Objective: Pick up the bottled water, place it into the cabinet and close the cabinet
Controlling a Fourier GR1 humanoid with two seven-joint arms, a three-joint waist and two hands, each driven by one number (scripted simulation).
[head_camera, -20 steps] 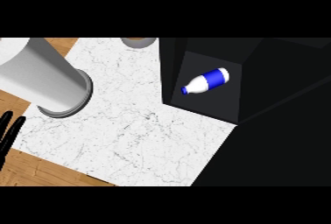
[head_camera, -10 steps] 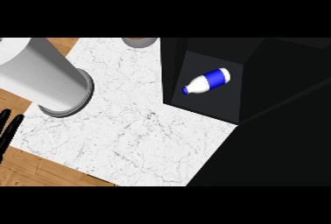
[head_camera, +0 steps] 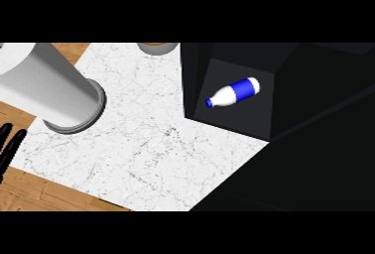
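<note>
Counter (head_camera: 147, 154): white marble, wood beyond
Cabinet (head_camera: 242, 116): black, open
Bottled water (head_camera: 233, 93): on its side inside the cabinet
Left hand (head_camera: 10, 145): fingers straight and spread, left edge

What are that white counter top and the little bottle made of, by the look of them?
Counter top: marble or marble-look stone, white with fine grey veins. Bottle: probably smooth plastic, white with a blue label and cap.

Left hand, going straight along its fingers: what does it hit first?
Probably the grey cylinder. The left hand shows at the view's left edge, and its straight fingers point up the view toward the cylinder's near end. Height is unclear, so it could pass beside it.
</note>
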